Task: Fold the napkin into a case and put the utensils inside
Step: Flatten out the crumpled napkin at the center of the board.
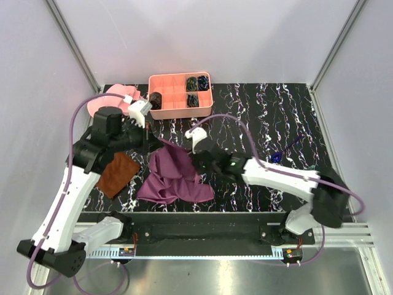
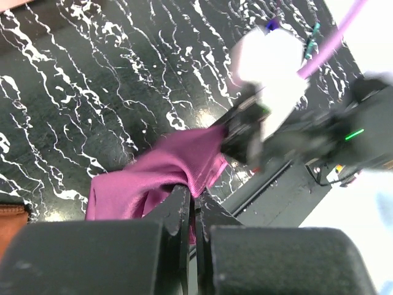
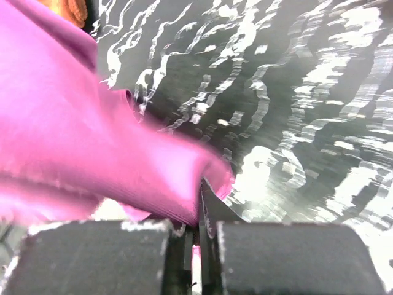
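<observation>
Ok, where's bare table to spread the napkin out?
Back right: the table is bare between the tray and the utensils. Front centre to left is crowded: the napkin, pinched by the left hand and right hand, the brown cloth beside it, the cap back left.

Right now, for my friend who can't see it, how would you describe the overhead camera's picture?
The left gripper and right gripper, on white-and-black arms, each pinch an edge of a crumpled magenta napkin over a black marbled table. A rust-brown cloth lies to its left; a pink compartment tray sits at the back.
</observation>
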`<state>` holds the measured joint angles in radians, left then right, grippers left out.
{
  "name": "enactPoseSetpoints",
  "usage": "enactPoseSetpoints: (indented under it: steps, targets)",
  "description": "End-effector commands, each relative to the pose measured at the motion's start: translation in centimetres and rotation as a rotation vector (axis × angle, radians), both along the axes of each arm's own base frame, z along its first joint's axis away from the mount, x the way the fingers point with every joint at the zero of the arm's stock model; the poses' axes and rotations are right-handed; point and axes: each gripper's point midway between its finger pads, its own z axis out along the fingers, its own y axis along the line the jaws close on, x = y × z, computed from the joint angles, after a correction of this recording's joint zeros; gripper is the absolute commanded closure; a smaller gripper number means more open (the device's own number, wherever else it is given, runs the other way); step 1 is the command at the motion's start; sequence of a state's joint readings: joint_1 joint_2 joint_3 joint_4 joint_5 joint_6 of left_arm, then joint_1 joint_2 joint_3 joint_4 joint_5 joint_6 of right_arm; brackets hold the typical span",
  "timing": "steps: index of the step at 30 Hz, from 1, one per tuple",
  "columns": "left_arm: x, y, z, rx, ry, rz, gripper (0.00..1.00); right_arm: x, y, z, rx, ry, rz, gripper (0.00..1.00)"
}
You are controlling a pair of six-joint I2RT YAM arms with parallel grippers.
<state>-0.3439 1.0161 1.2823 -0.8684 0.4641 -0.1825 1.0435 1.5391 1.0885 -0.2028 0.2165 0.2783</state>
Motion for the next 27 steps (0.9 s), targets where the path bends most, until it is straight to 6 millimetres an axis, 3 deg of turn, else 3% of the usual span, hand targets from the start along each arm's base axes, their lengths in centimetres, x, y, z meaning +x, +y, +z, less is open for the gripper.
enactPoseSetpoints:
  steps: [1, 6, 9, 11, 15, 17, 19, 20, 22, 25, 26, 27]
  targets:
    - [-2.0, 0.2, 6.1, -0.068, -0.219, -0.075, 1.00, -0.4, -6.0, 9.9, -0.055, -0.172, -0.040, 1.00]
    - [-4.9, 0.8, 10.3, -0.112, -0.367, -0.108, 1.00, -5.9, -9.5, 21.2, 0.094, -0.214, 0.151, 1.00]
    - [-7.9, 1.4, 14.0, -0.158, -0.515, -0.135, 1.00, -10.5, -10.5, 26.0, 0.227, -0.196, 0.322, 1.00]
    - [-10.6, 1.7, 16.9, -0.196, -0.620, -0.174, 1.00, -13.4, -10.7, 27.9, 0.299, -0.171, 0.443, 1.00]
    - [-13.7, 1.8, 20.0, -0.236, -0.719, -0.244, 1.00, -15.5, -12.0, 30.4, 0.369, -0.192, 0.507, 1.00]
    - [-12.9, 2.1, 20.4, -0.230, -0.713, -0.201, 1.00, -13.9, -13.2, 30.8, 0.348, -0.247, 0.405, 1.00]
    - [-10.4, 1.8, 19.2, -0.197, -0.650, -0.164, 1.00, -11.8, -14.5, 30.1, 0.290, -0.304, 0.291, 1.00]
    - [-9.2, 1.8, 18.2, -0.173, -0.602, -0.138, 1.00, -8.8, -16.2, 29.3, 0.212, -0.353, 0.121, 1.00]
    - [-4.2, 2.2, 15.0, -0.083, -0.464, -0.020, 1.00, -6.9, -17.2, 28.3, 0.126, -0.383, 0.022, 1.00]
    - [1.3, 2.3, 9.7, 0.038, -0.268, 0.077, 1.00, -3.7, -17.9, 26.7, 0.034, -0.388, -0.095, 1.00]
    - [2.7, 2.3, 8.6, 0.065, -0.234, 0.095, 1.00, -1.6, -17.9, 24.9, 0.010, -0.326, -0.115, 1.00]
    - [4.8, 1.7, 6.3, 0.096, -0.161, 0.093, 1.00, 0.1, -18.2, 24.3, 0.010, -0.319, -0.123, 1.00]
